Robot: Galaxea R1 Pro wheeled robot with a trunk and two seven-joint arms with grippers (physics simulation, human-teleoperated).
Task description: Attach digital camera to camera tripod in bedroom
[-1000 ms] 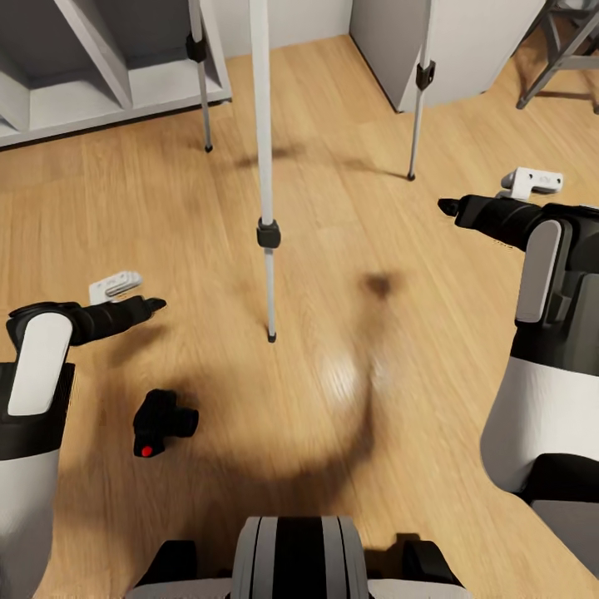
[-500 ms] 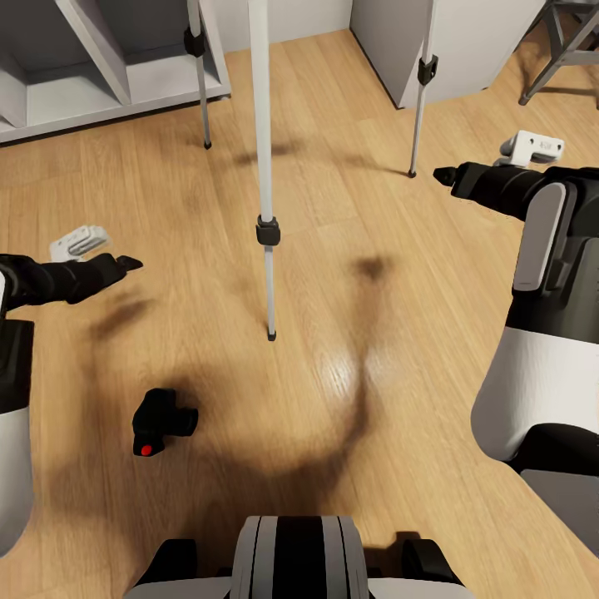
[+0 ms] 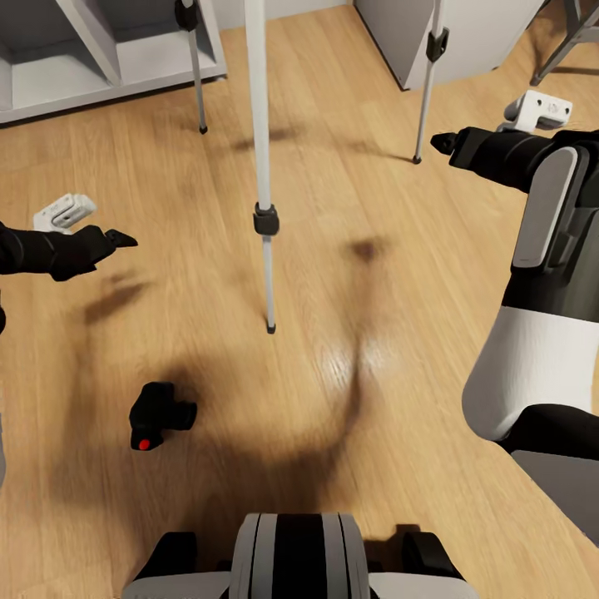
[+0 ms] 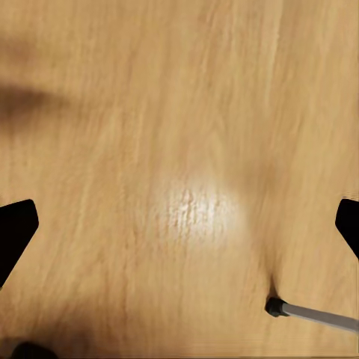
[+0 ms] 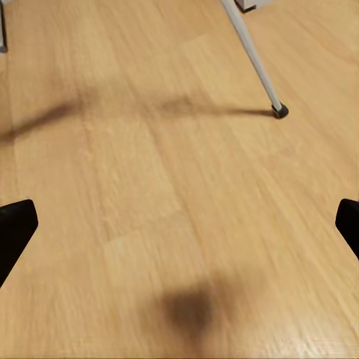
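The digital camera (image 3: 154, 414), black with a red dot, lies on the wood floor at the lower left. The camera tripod (image 3: 265, 220) stands ahead of me; its middle leg comes down to the floor at the centre, and two more legs stand farther back on either side. My left gripper (image 3: 110, 240) hovers well above and behind the camera, open and empty; its dark fingertips (image 4: 15, 232) sit wide apart over bare floor, with a tripod foot (image 4: 277, 305) nearby. My right gripper (image 3: 447, 143) hangs open and empty beside the tripod's right leg (image 5: 258, 67).
White cube shelving (image 3: 100, 66) runs along the back left. A grey cabinet (image 3: 466, 33) stands at the back right, with grey stool legs (image 3: 574, 37) beyond it. My own base (image 3: 299, 553) fills the bottom edge. Open floor lies between the tripod's middle leg and my right arm.
My left arm has swung outward to the left and farther from the camera. My right arm has lifted a little toward the back. The camera on the floor has stayed put.
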